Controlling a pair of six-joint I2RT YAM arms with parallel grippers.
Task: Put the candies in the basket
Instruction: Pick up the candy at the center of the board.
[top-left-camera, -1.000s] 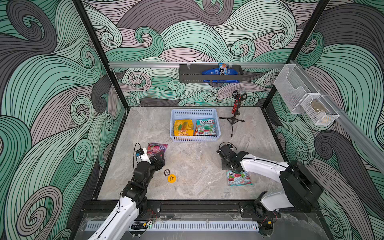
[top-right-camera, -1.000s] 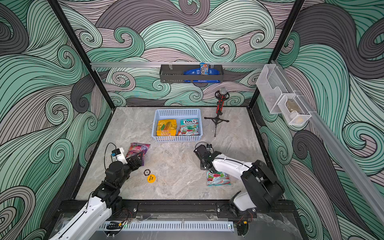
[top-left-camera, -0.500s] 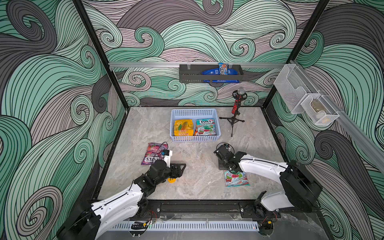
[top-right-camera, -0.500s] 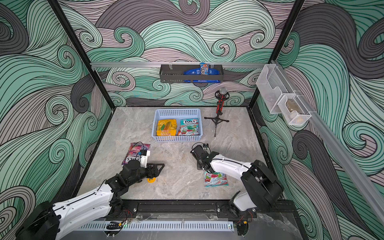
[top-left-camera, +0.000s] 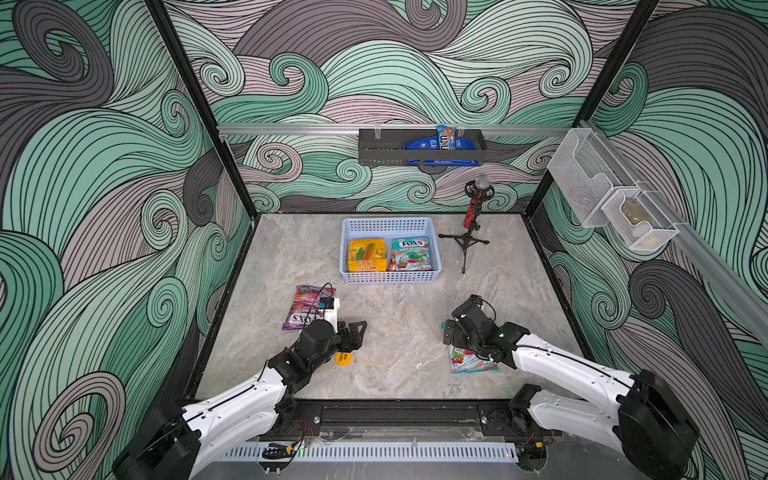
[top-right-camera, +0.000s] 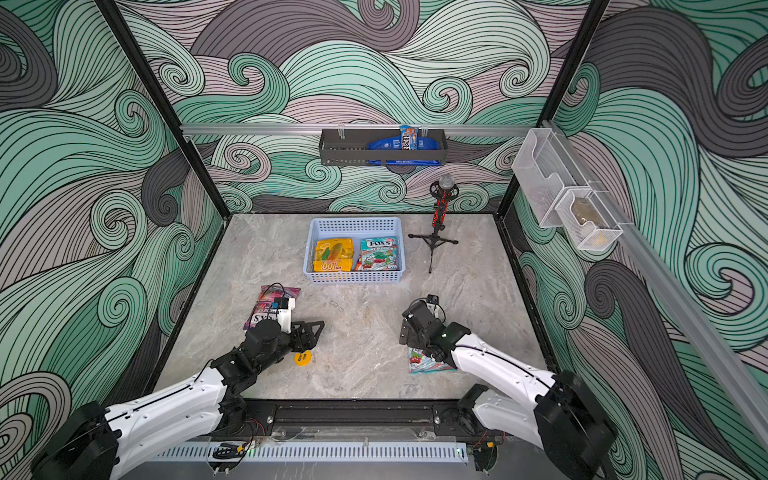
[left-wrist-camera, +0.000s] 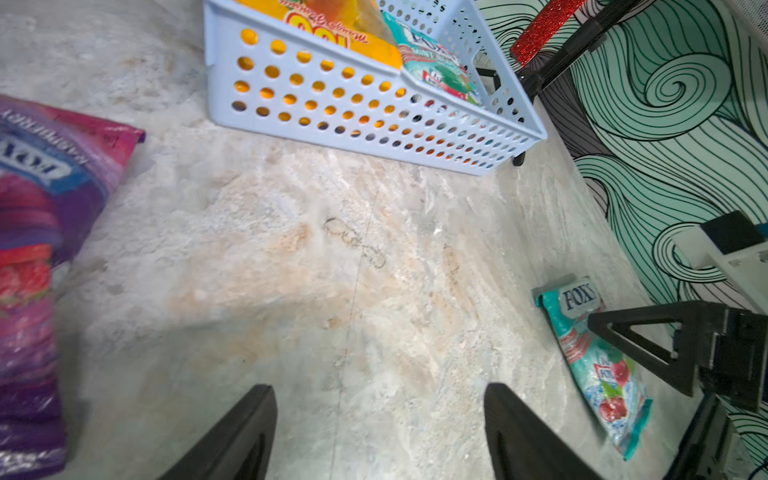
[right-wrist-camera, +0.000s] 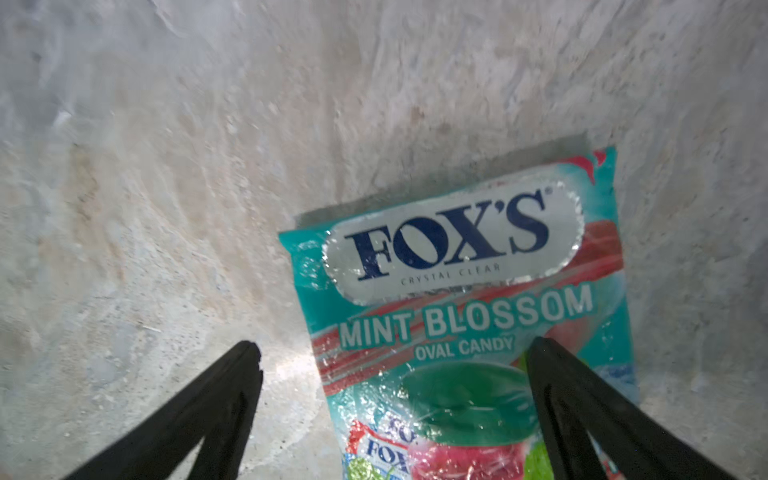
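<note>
In both top views a marble worktop (top-left-camera: 395, 386) fills a booth papered with green swirls. A light blue basket (top-left-camera: 390, 277) (top-right-camera: 353, 276) sits near the middle of the far edge. Inside it lie a yellow bag (top-left-camera: 368, 255) and, to its right, a teal mint bag (top-left-camera: 412, 254). A purple bag (top-left-camera: 303, 305) lies flat toward the worktop's left edge, about midway back, partly behind the left wrist. The left gripper (top-left-camera: 355, 332) hovers just beside that bag, toward the centre, its fingers parted and holding nothing. A small yellow disc (top-left-camera: 343, 358) lies just beside the wrist. Toward the front right corner a loose mint bag (top-left-camera: 467, 361) lies flat (the arm covers its far end), with the right gripper (top-left-camera: 451, 332) low over it. A microphone stand (top-left-camera: 471, 232) stands right of the basket. The left wrist view shows the left gripper's fingers (left-wrist-camera: 245, 428) well apart over bare worktop, with the purple bag (left-wrist-camera: 37, 249) at one side, the basket's perforated wall (left-wrist-camera: 332, 116) ahead and the loose mint bag (left-wrist-camera: 598, 365) at the other side. The right wrist view shows the right gripper's fingers (right-wrist-camera: 208, 415) spread wide and gripping nothing. One is over bare worktop and one is above the loose mint bag (right-wrist-camera: 457, 270), labelled FOX'S Mint Blossom. Whether a fingertip touches the bag cannot be told.
</note>
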